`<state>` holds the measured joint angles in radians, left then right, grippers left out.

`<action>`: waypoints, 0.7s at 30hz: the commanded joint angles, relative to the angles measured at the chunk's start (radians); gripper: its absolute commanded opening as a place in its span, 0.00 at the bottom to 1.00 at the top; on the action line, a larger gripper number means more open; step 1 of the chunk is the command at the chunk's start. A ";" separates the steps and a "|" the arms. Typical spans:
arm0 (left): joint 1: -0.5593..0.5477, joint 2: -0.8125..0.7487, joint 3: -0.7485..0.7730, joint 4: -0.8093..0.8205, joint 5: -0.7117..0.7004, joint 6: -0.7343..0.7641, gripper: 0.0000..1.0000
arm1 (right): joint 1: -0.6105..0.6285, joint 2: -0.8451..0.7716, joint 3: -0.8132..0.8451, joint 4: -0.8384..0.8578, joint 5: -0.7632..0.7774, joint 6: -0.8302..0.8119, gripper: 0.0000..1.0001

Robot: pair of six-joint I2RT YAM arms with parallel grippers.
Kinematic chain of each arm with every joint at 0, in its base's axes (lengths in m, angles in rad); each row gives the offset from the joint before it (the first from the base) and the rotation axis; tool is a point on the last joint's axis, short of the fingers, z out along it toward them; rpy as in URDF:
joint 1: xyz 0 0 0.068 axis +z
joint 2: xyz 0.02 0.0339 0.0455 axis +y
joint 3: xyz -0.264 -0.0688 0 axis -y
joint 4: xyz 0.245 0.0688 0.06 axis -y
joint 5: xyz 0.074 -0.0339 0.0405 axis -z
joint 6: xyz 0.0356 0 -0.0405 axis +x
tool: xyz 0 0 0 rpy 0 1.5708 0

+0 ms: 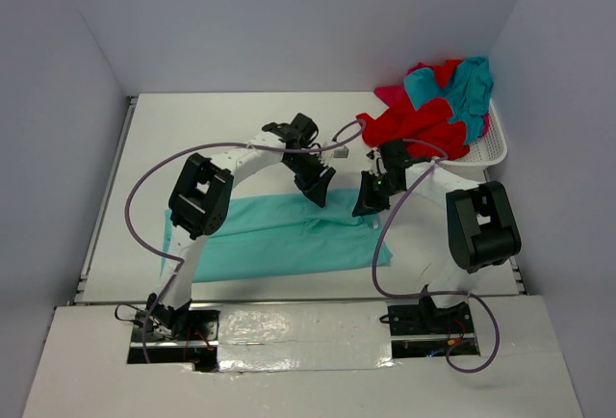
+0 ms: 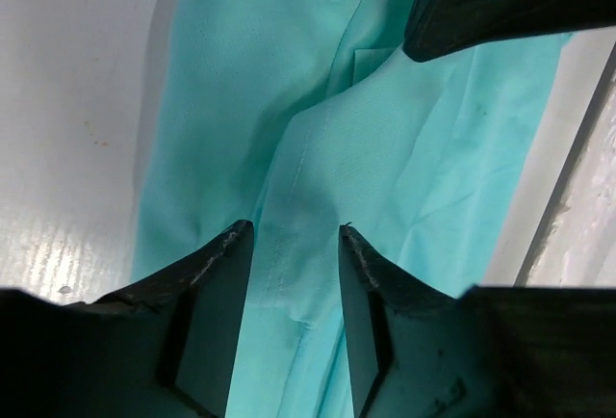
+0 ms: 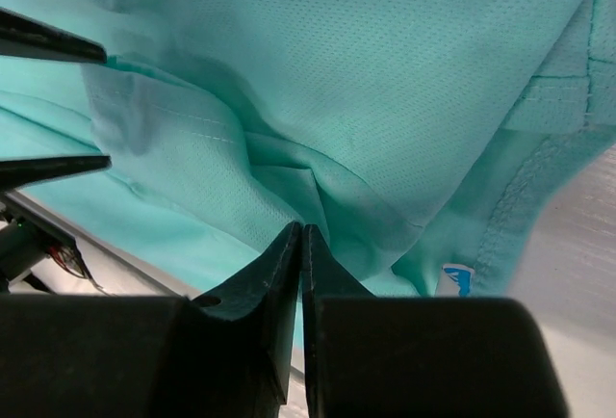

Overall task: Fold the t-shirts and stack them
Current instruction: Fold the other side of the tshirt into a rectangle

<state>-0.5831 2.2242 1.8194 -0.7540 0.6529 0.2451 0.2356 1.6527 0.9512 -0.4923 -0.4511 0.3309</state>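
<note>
A teal t-shirt (image 1: 269, 240) lies spread across the table in front of the arm bases. My left gripper (image 1: 318, 190) hangs over its back edge. Its jaws are open and straddle a raised ridge of the teal cloth (image 2: 385, 119), with the left gripper (image 2: 295, 230) holding nothing tight. My right gripper (image 1: 368, 204) is just to the right at the same edge. Its jaws are pressed together, and a fold of the teal t-shirt (image 3: 337, 52) gathers into the tips of the right gripper (image 3: 302, 228). More t-shirts (image 1: 438, 110), red, teal and magenta, are heaped at the back right.
The heap rests in and over a white mesh basket (image 1: 486, 153) against the right wall. A blue and white label (image 3: 458, 278) shows at the shirt's hem. Walls close in the table at the left, back and right.
</note>
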 commanded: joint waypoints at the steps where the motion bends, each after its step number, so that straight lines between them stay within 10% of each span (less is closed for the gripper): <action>1: 0.008 -0.018 0.032 -0.019 0.036 0.034 0.52 | -0.007 -0.034 -0.005 0.000 -0.004 -0.013 0.09; 16: 0.006 0.015 -0.020 -0.071 -0.056 0.036 0.61 | -0.007 -0.036 -0.002 -0.005 -0.014 -0.029 0.07; 21: 0.003 0.017 -0.011 -0.093 -0.041 0.062 0.19 | -0.004 -0.053 0.008 -0.008 -0.031 -0.053 0.18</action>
<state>-0.5743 2.2276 1.7950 -0.8139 0.5781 0.2657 0.2356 1.6512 0.9470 -0.4946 -0.4614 0.3103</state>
